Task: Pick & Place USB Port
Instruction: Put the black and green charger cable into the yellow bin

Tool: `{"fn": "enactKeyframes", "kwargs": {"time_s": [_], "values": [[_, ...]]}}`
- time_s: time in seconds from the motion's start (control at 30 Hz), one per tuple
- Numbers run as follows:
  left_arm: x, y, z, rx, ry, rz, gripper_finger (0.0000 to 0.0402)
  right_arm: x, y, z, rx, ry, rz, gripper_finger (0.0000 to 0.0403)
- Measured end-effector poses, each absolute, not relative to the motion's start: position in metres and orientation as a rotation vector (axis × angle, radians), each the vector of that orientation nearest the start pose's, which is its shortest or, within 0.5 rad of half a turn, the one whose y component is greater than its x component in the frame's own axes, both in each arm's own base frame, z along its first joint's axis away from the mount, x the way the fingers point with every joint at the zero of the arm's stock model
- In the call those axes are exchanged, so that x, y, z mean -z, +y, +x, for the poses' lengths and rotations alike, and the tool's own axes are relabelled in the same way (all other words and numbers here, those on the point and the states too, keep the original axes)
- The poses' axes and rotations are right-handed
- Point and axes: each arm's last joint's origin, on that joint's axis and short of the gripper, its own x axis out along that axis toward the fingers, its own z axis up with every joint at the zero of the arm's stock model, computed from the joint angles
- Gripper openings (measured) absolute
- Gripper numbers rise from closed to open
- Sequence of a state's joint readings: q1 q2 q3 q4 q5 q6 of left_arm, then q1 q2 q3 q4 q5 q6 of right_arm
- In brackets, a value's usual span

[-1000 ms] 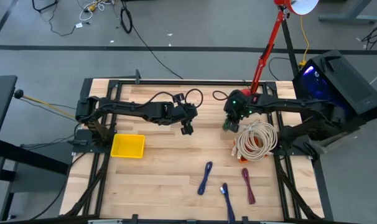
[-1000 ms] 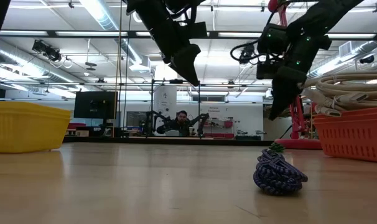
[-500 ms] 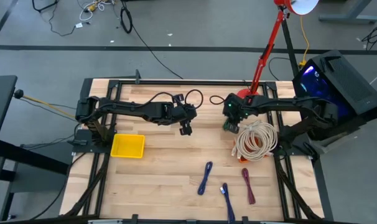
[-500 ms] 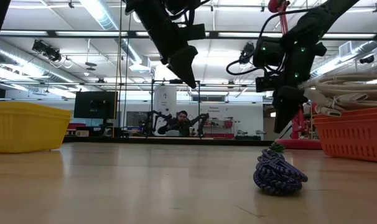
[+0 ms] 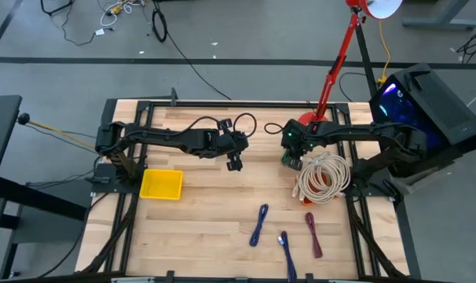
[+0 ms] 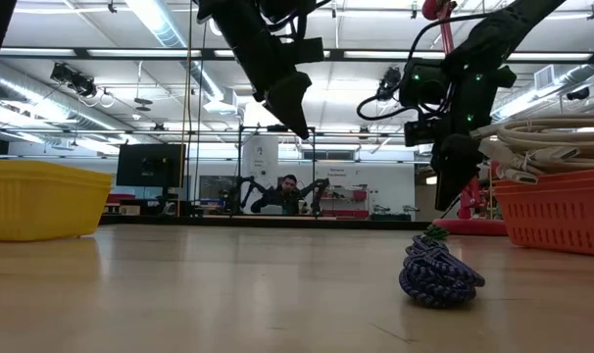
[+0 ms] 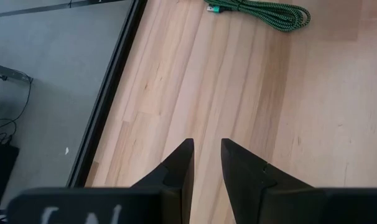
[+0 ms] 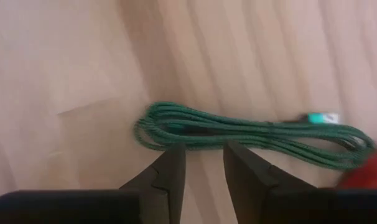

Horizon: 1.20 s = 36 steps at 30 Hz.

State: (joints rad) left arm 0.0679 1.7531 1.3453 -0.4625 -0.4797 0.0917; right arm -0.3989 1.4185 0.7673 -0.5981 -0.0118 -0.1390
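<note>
The left gripper [image 5: 236, 163] hangs above bare wood near the middle of the table, its fingers [image 7: 179, 167] close together with only a narrow slit between them and nothing held. Off to its outer side, well apart, sits the yellow bin [image 5: 161, 185] — probably where a cable is to be dropped. This arm appears to be waiting.

To the right, the right gripper [image 5: 291, 161] is the one at work. Its fingers [image 8: 169, 171] stand slightly parted and empty, and just ahead of the tips lies the green cable [image 8: 251, 134], a coiled braided bundle flat on the wood, running crosswise to the gap. In the low view the gripper [image 6: 452, 191] hangs above the tabletop, not down at it.

So the step in hand looks like the approach to a pick — nothing grasped yet. The next move calls for spreading the fingers wider, bringing them over the coil so they straddle it, then descending to the wood before closing.

Just to the outer side of this gripper, touching its near side in the high view, is the pile of white cables [image 5: 326, 177]; nearer the front edge lie a blue cable [image 5: 259, 224], a second blue cable [image 5: 286, 245] and a red cable [image 5: 313, 233].
</note>
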Motion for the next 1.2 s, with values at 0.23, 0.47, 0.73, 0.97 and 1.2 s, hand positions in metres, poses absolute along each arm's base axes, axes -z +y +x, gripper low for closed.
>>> {"fn": "enactKeyframes", "kwargs": {"time_s": [0.23, 0.47, 0.73, 0.97, 1.2], "values": [[-0.25, 0.039, 0.375, -0.473, 0.886, 0.264, 0.0085, -0.172, -0.088, 0.226, 0.212, 1.228, 0.14, 0.0112], [-0.249, 0.039, 0.375, -0.467, 0.888, 0.262, 0.0085, -0.157, -0.087, 0.235, 0.137, 1.247, 0.187, 0.0112], [-0.248, 0.039, 0.373, -0.464, 0.91, 0.266, 0.0085, -0.151, -0.085, 0.238, 0.112, 1.266, 0.189, 0.0112], [-0.248, 0.039, 0.373, -0.465, 0.909, 0.265, 0.0085, -0.151, -0.084, 0.239, 0.092, 1.253, 0.197, 0.0112], [-0.248, 0.039, 0.373, -0.465, 0.91, 0.265, 0.0085, -0.146, -0.082, 0.243, 0.076, 1.26, 0.192, 0.0112]]}}
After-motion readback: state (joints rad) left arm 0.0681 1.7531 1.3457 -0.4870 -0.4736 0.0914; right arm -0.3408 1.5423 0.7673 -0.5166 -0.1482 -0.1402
